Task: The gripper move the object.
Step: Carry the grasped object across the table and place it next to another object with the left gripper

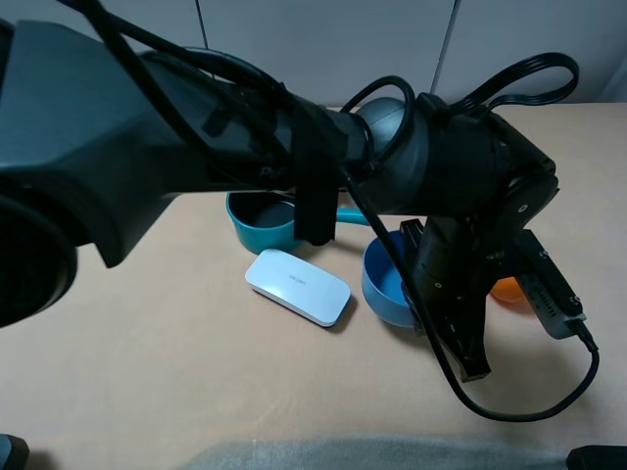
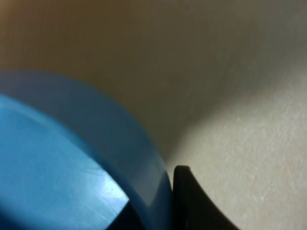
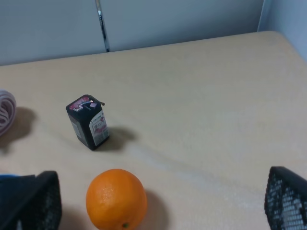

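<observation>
Bowl [image 1: 384,282]: right of ctr in the high view, on or just over the bench [image 1: 147,392]. Can't tell if its base touches. It's blue, round and plain, and approx half is hidden by the left arm [image 1: 196,147], which comes in from upper left and crosses the frame.

Left tool [image 1: 441,328] is down at the bowl's right edge, clamped shut on the bowl wall. Wrist cam confirms: one dark finger [image 2: 192,206] flat against the outside of the blue wall, no gap. Inner finger is only a dark patch and hard to make out.

Other items, high view:
- Teal pot [image 1: 257,223] sits upper left of the bowl, handle pointing right under the arm. It's near the bowl; contact not visible.
- White flat box [image 1: 297,286] lies just left of the bowl w/ a small gap.
- Orange [image 1: 507,290] is right of the bowl, mostly covered by the tool's body.

Right tool [image 3: 163,194]: open, mesh-faced fingers [image 3: 43,201] wide apart, gripping nothing. Its cam shows the orange resting on the bench btwn the fingers, nearer one of them, touching neither. A small dark carton [image 3: 88,122] stands upright beyond the orange, well apart from it. A pale coiled cord [image 3: 5,112] is cut off by the frame edge.
</observation>
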Motion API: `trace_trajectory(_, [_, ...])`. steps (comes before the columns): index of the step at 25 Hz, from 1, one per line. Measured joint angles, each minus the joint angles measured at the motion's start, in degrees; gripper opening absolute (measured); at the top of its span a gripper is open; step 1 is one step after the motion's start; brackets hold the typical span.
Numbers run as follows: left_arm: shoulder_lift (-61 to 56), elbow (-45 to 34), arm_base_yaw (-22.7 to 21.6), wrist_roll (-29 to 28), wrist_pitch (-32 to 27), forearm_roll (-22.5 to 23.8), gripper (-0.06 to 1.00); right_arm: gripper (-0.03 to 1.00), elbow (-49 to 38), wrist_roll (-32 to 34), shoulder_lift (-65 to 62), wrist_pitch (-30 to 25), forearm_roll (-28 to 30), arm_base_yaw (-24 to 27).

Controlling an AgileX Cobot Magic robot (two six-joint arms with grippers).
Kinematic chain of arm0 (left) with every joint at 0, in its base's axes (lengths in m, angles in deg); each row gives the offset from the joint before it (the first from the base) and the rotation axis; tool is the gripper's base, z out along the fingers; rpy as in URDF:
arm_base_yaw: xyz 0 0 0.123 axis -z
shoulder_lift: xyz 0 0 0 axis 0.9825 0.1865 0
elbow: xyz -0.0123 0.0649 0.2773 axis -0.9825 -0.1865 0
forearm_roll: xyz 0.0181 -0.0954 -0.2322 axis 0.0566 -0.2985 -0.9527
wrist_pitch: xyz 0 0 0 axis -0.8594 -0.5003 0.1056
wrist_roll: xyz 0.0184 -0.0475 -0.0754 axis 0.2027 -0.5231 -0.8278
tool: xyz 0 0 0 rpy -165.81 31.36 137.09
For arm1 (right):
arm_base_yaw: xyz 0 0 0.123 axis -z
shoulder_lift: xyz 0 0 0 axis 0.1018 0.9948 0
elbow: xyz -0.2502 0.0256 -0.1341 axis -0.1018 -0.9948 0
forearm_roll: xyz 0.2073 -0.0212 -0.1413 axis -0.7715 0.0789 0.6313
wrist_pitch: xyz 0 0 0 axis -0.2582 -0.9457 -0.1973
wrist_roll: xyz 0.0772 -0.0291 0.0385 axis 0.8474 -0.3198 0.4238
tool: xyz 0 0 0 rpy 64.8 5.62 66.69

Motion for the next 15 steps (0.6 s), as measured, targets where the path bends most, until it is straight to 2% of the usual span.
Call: trace_trajectory(15, [1.2, 1.4, 0.0, 0.5, 0.9, 0.0, 0.05, 0.67, 0.0, 0.0, 0.0, 0.0, 0.0, 0.0])
